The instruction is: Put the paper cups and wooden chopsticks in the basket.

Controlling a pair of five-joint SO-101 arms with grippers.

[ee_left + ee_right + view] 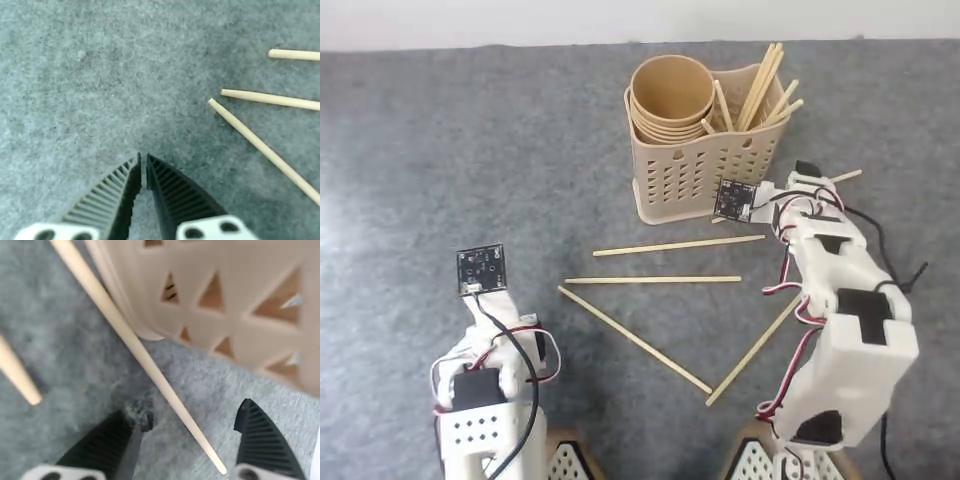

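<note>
Chopstick (131, 340) between spread right pincer (194, 416) jaws.

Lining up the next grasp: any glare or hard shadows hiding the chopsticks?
High view: even light, no glare, chopsticks plain on the mat. Left wrist view: faint shadows under them. Right wrist view: soft shadow under the chopstick beside the basket.

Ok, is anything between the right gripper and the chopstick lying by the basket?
Nothing visible. The chopstick lies uncovered inside the open right gripper, running between its two sides. The basket wall stands close beyond it, not in between.
</note>
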